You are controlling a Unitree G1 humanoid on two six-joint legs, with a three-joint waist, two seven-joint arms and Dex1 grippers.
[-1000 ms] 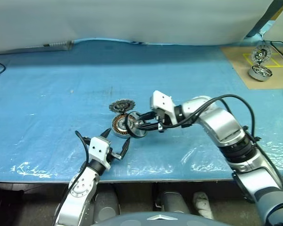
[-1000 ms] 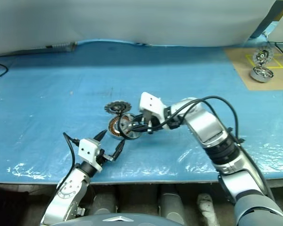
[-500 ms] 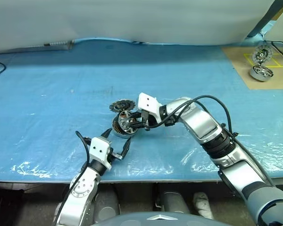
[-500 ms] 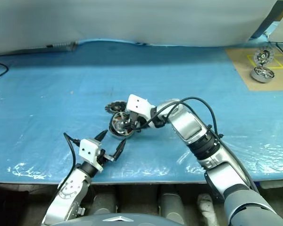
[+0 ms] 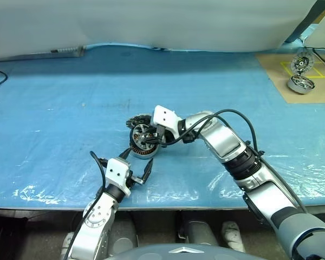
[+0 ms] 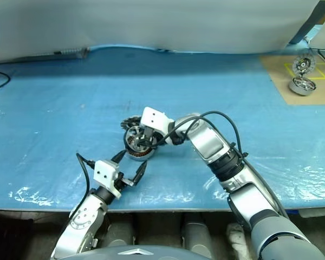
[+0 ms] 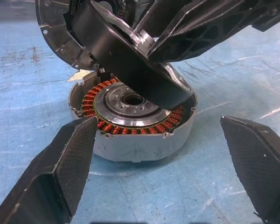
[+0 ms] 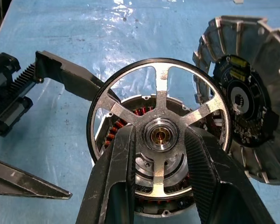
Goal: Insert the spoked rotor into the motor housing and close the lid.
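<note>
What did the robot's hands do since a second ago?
The right gripper carried the spoked rotor leftward, from beside the motor housing to just above it, tilted. The left gripper stayed open nearby; the lid and housing stayed put.

We see a blue plastic sheet (image 5: 70,97) covering the table, wrinkled and glinting at its near edge. A pale grey backdrop (image 5: 151,21) fills the top of the frame; a brown board (image 5: 319,89) lies upper right.
</note>
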